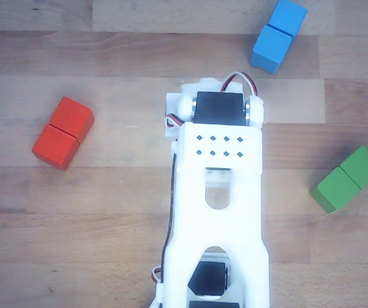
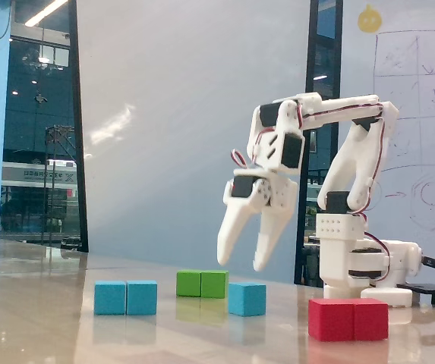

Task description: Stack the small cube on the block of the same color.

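Observation:
In the fixed view the small light-blue cube (image 2: 247, 299) sits on the table, in front of and just right of the green block. The blue two-segment block (image 2: 126, 297) lies to its left, apart from it. My gripper (image 2: 243, 262) hangs open and empty, fingertips pointing down a little above the small cube. In the other view the blue block (image 1: 278, 35) lies at the top right. There the white arm (image 1: 219, 192) covers the middle, hiding the small cube and the fingers.
A red two-segment block (image 2: 348, 319) (image 1: 63, 133) and a green two-segment block (image 2: 202, 283) (image 1: 347, 178) lie on the wooden table. The arm's base (image 2: 357, 265) stands at the right in the fixed view.

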Controlling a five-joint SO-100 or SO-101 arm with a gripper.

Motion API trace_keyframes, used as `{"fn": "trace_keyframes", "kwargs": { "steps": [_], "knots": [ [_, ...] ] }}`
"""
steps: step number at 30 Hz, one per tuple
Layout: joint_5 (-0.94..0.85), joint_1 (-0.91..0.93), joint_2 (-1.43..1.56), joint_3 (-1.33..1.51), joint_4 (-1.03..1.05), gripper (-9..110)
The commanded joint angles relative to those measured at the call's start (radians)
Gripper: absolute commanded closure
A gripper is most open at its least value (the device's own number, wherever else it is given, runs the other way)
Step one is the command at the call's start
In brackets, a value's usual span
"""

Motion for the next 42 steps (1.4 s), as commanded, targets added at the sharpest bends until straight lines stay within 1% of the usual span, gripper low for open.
{"fn": "trace_keyframes", "kwargs": {
  "steps": [1,9,14,20,32,37,42],
  "knots": [
    [0.002,0.015,0.008,0.040,-0.020,75],
    [0.008,0.017,-0.008,0.032,-0.029,75],
    [0.008,0.017,-0.089,0.032,-0.112,76],
    [0.008,0.018,-0.133,0.031,-0.153,76],
    [0.011,0.018,-0.187,0.046,-0.164,76],
    [0.009,0.029,-0.195,0.051,-0.221,76],
    [0.008,0.052,-0.196,0.051,-0.227,76]
  ]
}}
